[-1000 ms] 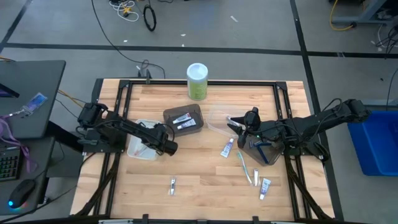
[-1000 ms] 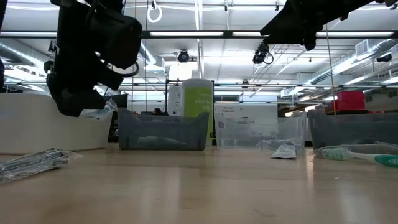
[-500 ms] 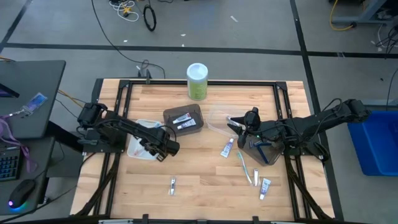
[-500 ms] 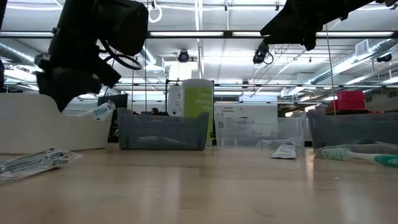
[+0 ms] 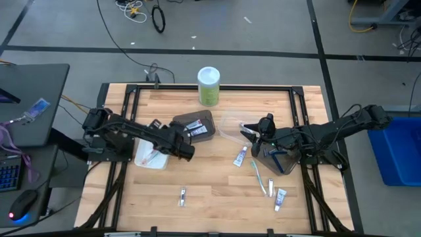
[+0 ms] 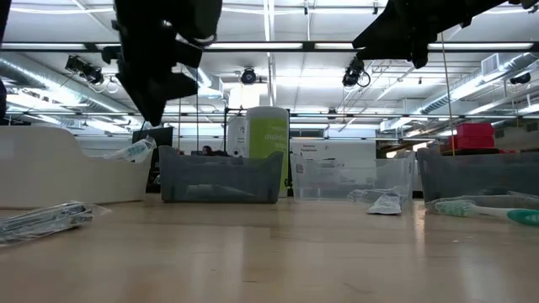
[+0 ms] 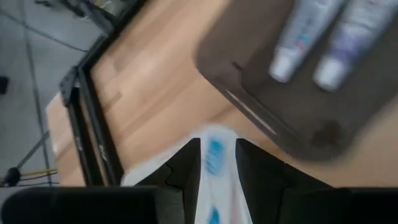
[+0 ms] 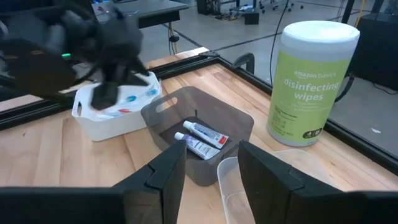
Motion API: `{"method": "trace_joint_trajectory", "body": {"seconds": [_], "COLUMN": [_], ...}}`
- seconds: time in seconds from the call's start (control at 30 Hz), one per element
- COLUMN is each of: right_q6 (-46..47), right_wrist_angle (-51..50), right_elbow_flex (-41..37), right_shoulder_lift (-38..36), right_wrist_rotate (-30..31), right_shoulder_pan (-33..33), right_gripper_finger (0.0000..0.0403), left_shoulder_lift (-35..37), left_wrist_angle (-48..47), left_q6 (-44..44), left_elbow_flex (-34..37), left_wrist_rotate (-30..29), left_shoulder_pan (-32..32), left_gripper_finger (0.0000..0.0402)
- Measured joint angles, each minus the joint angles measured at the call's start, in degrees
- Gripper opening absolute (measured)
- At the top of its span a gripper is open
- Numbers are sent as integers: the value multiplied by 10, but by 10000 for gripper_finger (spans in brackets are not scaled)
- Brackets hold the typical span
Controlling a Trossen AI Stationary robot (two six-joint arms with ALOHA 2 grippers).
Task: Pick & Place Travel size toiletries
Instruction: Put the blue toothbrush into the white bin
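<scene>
We see a wooden surface (image 5: 210, 125) in a black frame, with grey floor around it and a green wipes canister (image 5: 209, 85) at its far edge. Our left pincer (image 5: 187, 150) hangs near the middle, just beside the dark tray (image 5: 195, 126) and close to the white tray (image 5: 150, 155); the left wrist view shows its fingers (image 7: 180, 171) part open with nothing held. The dark tray holds two white tubes (image 5: 194, 128), lying side by side, and the right wrist view shows more small items (image 8: 121, 99) in the white tray. Our right pincer (image 5: 245, 131) waits to the right of centre, over the clear tray (image 5: 230, 126); its fingers (image 8: 158, 180) stand apart with nothing between them. Still loose on the surface are a tube (image 5: 241, 157) just in front of the clear tray, a toothbrush (image 5: 259, 175) near it, another tube (image 5: 279, 197) towards the front right, and a small silvery packet (image 5: 182, 196) towards the front, well apart from the rest. A second dark tray (image 5: 279, 159) sits under the right arm with something blue in it, which we cannot make out.
</scene>
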State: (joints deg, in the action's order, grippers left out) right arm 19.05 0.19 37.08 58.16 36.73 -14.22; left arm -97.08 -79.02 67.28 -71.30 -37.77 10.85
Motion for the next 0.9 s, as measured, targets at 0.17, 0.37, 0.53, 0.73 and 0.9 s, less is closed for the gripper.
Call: {"method": "trace_joint_trajectory", "body": {"seconds": [0.17, 0.37, 0.53, 0.73, 0.9], "right_q6": [0, 0, 0, 0, 0], "right_wrist_angle": [0, 0, 0, 0, -1], "right_elbow_flex": [0, 0, 0, 0, 0], "right_shoulder_lift": [0, 0, 0, 0, 0], "right_wrist_rotate": [0, 0, 0, 0, 0], "right_shoulder_pan": [0, 0, 0, 0, 0], "right_gripper_finger": [156, 155, 155, 155, 154], "left_shoulder_lift": [0, 0, 0, 0, 0], "left_wrist_angle": [4, 4, 5, 26, 73], "left_q6": [-3, -42, -52, -37, -64], "left_elbow_flex": [29, 61, 63, 63, 78], "left_wrist_rotate": [-6, 78, 102, 100, 160], "left_shoulder_pan": [-48, -88, -84, -83, -81], "left_gripper_finger": [109, 109, 109, 109, 106]}}
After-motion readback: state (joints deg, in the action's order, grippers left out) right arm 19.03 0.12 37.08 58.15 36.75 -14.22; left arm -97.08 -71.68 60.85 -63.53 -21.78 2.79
